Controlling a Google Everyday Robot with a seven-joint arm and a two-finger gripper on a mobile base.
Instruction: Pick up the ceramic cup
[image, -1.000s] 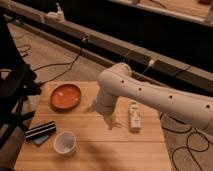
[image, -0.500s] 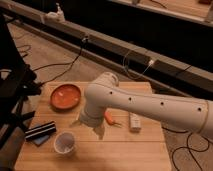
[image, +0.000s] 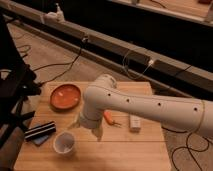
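The ceramic cup (image: 64, 142) is small, white and round, standing upright near the front left of the wooden table (image: 135, 155). My gripper (image: 87, 129) hangs from the white arm (image: 145, 105) just right of the cup and slightly above it, pointing down at the table. Its two fingers stand apart and hold nothing. It is not touching the cup.
A shallow orange-red dish (image: 65, 96) sits at the back left. A small white bottle (image: 135, 122) lies right of the gripper, with a small orange object (image: 108, 118) between them. A black striped object (image: 40, 131) lies left of the cup. Cables run across the floor behind the table.
The arm has swung left and forward across the table, bringing the gripper from the middle to just beside the cup. The cup and other objects have not moved.
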